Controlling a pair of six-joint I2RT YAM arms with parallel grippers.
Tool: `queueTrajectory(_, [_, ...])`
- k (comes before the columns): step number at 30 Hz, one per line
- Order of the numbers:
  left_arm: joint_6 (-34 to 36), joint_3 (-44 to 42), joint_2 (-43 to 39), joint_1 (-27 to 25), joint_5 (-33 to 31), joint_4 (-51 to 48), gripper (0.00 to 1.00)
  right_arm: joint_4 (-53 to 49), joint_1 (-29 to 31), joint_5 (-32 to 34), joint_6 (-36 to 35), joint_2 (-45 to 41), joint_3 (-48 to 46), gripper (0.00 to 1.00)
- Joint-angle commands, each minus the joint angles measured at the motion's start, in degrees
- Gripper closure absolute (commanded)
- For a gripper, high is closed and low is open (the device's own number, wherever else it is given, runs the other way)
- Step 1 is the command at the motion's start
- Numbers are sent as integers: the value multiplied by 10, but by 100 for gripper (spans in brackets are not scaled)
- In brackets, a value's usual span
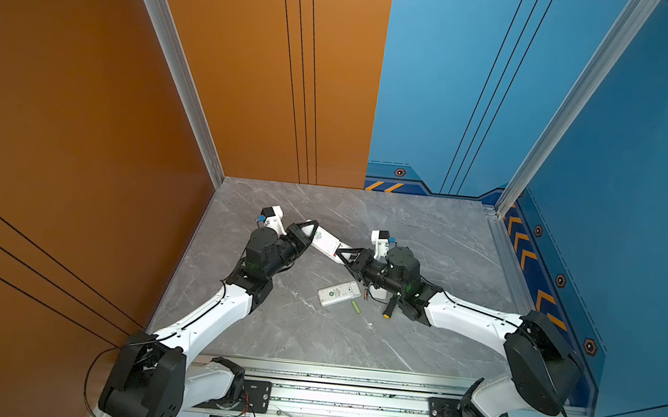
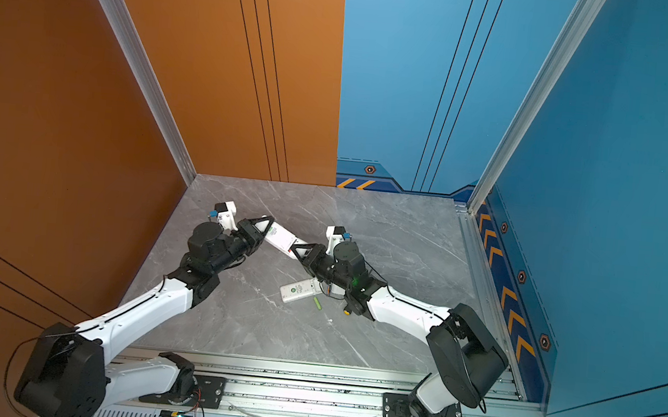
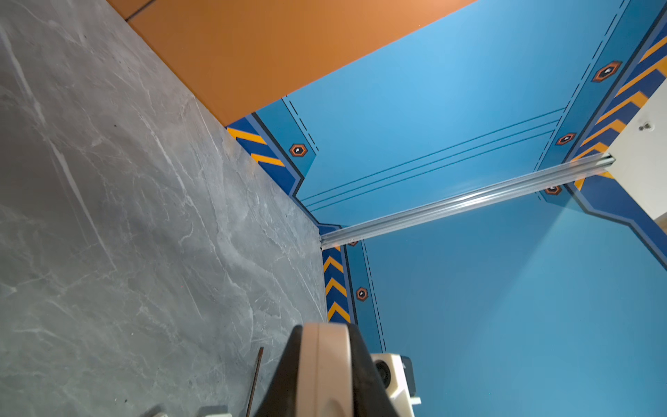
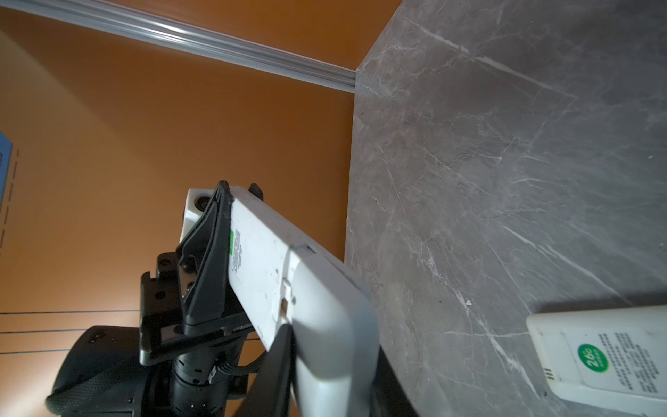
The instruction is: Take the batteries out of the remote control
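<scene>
A white remote control point(image 1: 325, 242) point(image 2: 281, 235) hangs above the table between my two grippers. My left gripper point(image 1: 314, 232) point(image 3: 325, 335) is shut on its far end. My right gripper point(image 1: 340, 256) point(image 4: 332, 346) is shut on the grey-white battery cover point(image 4: 325, 307) at the near end, which sits offset from the remote's body point(image 4: 260, 260). A small orange-red bit point(image 4: 284, 307) shows at the seam. On the table lie a lime green battery point(image 1: 356, 307) point(image 2: 317, 303) and a dark battery point(image 1: 366, 294).
A second white remote point(image 1: 338, 293) point(image 4: 595, 361) with a green round sticker lies on the grey marble table point(image 1: 312, 332) below the right arm. A screwdriver with a yellow-tipped black handle point(image 1: 389, 309) lies under the right wrist. Orange and blue walls enclose the table.
</scene>
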Motion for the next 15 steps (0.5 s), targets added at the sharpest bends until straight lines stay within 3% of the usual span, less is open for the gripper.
queueTrajectory(1, [7, 3, -8, -1, 8, 6, 100, -12, 3, 15, -35, -3, -18, 81])
queueTrajectory(4, [5, 2, -12, 4, 4, 6, 100, -13, 2, 14, -37, -9, -25, 82])
queueTrajectory(11, [2, -7, -13, 4, 5, 8, 100, -18, 3, 9, -38, -11, -20, 60])
queueTrajectory(15, [3, -14, -19, 5, -2, 1, 100, -24, 2, 16, -40, -22, -27, 58])
